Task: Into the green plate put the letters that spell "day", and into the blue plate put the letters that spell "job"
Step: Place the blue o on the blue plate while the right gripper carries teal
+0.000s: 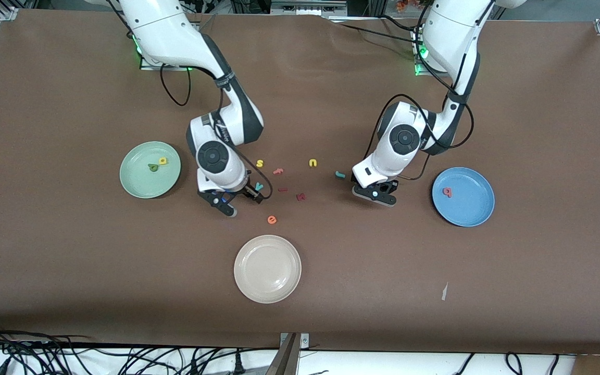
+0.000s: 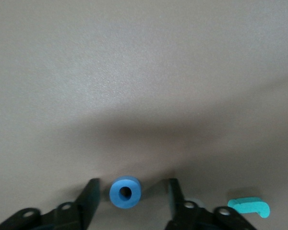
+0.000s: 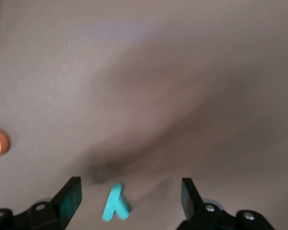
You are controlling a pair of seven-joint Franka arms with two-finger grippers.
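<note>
Left gripper, jaws apart astride the blue o on the table; right gripper, jaws wide astride the teal y. Both letters look light, soft foam: pinch outer edges at three and nine o'clock.

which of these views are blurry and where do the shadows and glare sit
Front view: sharp and evenly lit, with a soft sheen on the off-white plate. Left wrist view: fairly sharp, a broad dark shadow on the table above the blue o between the left claw fingers. Right wrist view: smeared by motion blur, the teal y soft-edged between the right claw fingers, a diagonal shadow across the table.
</note>
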